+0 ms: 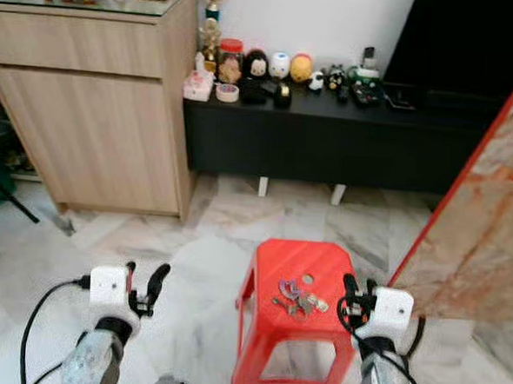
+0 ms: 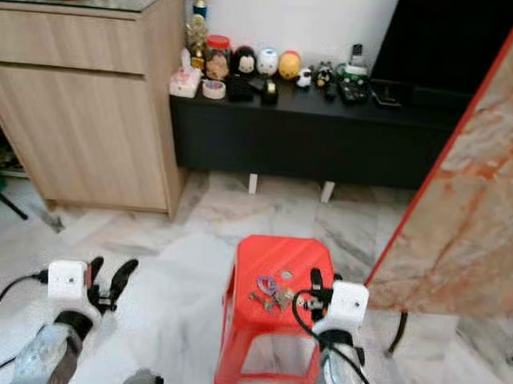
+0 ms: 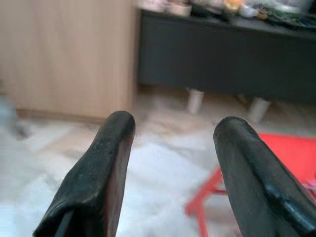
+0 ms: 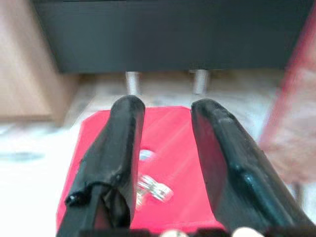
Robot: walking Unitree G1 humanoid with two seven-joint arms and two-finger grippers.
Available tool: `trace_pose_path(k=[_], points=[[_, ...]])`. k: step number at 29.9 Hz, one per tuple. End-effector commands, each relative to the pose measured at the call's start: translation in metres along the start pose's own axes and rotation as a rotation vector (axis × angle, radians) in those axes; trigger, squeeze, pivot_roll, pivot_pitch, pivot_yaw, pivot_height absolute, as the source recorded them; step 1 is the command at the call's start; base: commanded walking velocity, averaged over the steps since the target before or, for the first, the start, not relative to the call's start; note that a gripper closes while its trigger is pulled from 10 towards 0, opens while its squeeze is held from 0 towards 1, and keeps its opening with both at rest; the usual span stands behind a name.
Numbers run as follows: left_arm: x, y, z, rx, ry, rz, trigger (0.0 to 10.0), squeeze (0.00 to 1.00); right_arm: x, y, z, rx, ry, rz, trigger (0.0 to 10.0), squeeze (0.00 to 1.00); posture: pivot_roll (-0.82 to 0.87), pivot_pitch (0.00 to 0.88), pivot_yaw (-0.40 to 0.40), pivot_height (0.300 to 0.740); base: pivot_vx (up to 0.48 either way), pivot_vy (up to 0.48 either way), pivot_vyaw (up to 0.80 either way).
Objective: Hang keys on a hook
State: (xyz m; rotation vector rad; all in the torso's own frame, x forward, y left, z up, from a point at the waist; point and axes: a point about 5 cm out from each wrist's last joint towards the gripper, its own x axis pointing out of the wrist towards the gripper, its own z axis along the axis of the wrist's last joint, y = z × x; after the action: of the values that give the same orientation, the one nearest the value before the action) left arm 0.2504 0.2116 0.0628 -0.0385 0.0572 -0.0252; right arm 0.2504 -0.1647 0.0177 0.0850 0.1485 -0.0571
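A bunch of keys (image 1: 298, 297) with a purple tag lies on top of a small red plastic stool (image 1: 278, 259). My right gripper (image 1: 359, 290) hovers open at the stool's right edge, just right of the keys and apart from them. In the right wrist view the keys (image 4: 153, 187) lie on the red seat below and between the spread fingers (image 4: 126, 128). Over the bare floor left of the stool, my left gripper (image 1: 144, 279) is open and holds nothing. The left wrist view looks past its fingers (image 3: 116, 143) at the stool's corner (image 3: 291, 153).
A light wooden cabinet (image 1: 96, 104) stands at the back left. Beside it runs a low black sideboard (image 1: 329, 140) topped with several figurines. A marble-patterned panel (image 1: 490, 215) with a red edge leans close on the right. The floor is pale marble tile (image 1: 210, 241).
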Motion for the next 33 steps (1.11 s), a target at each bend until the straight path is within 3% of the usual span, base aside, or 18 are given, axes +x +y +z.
trace_pose_path(k=[1,20,25,33], points=[[-0.0040,0.0009,-0.0080,-0.010,0.044,0.005,10.0,0.00,0.0002,0.0018,-0.0003,0.004,0.006,0.006,10.0,0.00,0.03,0.027,-0.059,0.650,0.000,0.000,0.00],[-0.0036,-0.0023,-0.0094,-0.006,0.053,-0.009,10.0,0.00,-0.0006,0.0052,-0.0007,-0.022,0.009,0.033,10.0,0.00,0.03,0.024,-0.057,0.650,0.000,0.000,0.00],[-0.0024,-0.0022,-0.0090,-0.003,0.053,-0.010,10.0,0.00,-0.0001,0.0063,0.0000,-0.013,0.002,0.032,10.0,0.00,0.03,0.022,-0.057,0.650,0.000,0.000,0.80],[-0.0006,-0.0032,-0.0079,0.001,0.048,-0.018,10.0,0.00,0.0006,0.0061,0.0004,0.003,-0.002,0.022,10.0,0.00,0.03,0.013,-0.053,0.650,0.000,0.000,0.00]])
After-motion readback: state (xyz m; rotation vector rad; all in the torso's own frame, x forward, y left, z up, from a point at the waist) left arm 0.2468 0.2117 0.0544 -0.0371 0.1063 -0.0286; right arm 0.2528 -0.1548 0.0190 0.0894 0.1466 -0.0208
